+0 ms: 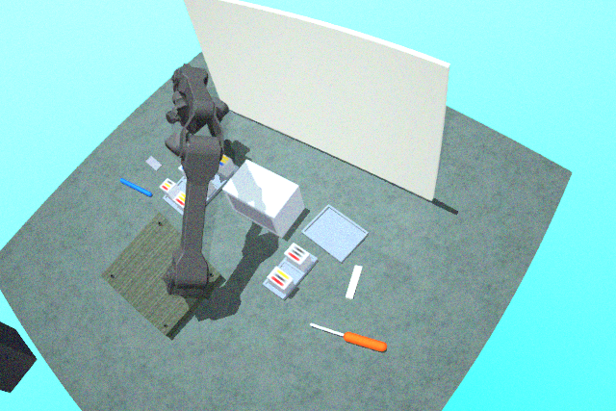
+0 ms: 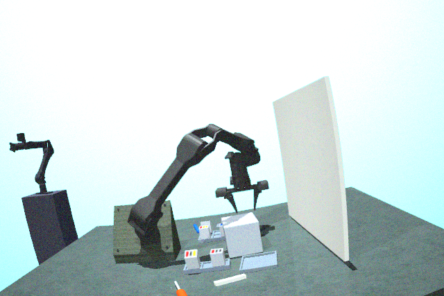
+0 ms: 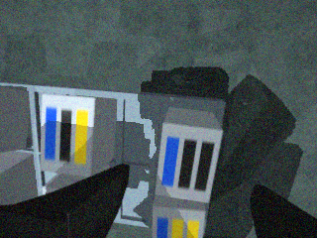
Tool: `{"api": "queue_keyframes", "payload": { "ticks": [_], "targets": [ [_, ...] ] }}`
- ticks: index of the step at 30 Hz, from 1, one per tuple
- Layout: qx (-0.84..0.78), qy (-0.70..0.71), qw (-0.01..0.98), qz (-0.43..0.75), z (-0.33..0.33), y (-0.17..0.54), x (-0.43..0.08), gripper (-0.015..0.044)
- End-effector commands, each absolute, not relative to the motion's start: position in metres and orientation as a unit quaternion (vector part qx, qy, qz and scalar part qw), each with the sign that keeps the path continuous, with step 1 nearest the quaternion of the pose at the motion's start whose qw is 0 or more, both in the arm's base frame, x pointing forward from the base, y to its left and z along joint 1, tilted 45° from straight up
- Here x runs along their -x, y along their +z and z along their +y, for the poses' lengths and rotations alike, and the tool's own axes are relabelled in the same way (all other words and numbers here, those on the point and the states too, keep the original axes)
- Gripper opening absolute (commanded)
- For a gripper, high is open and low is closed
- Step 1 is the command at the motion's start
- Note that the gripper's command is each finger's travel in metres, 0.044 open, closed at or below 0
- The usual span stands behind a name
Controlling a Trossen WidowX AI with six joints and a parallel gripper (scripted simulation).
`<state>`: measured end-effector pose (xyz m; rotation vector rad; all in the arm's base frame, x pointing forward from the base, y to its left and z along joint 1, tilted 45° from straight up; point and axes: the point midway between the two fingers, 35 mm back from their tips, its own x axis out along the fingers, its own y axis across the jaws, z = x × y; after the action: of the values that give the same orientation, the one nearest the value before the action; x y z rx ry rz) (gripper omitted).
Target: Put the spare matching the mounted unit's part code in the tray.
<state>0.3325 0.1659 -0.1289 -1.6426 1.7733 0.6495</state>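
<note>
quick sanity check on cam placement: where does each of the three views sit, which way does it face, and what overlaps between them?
Top: high above the mat, angled down; shows the whole arm from base to wrist, white panel, tray, screwdriver.
Exterior: low at the mat's edge, facing the panel side-on; full arm, open gripper above the white box.
Wrist: on the gripper, looking down; only dark fingers show, over the blue-black-black spare.
Shared: top and exterior both show tray, box and panel.

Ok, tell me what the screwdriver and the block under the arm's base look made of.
Screwdriver: glossy orange handle, likely plastic; the thin pale shaft could be metal, though it reads white. Base block: olive-brown with fine streaks like wood grain and dark corner dots like screws, probably matte wood.
</note>
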Motion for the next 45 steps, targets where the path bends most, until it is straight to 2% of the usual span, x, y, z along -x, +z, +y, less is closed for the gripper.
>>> {"api": "queue_keyframes", "payload": {
  "ticks": [1,44,45],
  "targets": [
    [0.625,0.247,0.307,0.673,0.159,-0.135,-0.331,0.0300],
    [0.626,0.246,0.307,0.674,0.124,-0.170,-0.329,0.0300],
    [0.624,0.245,0.310,0.674,0.125,-0.169,-0.329,0.0274]
  ]
}}
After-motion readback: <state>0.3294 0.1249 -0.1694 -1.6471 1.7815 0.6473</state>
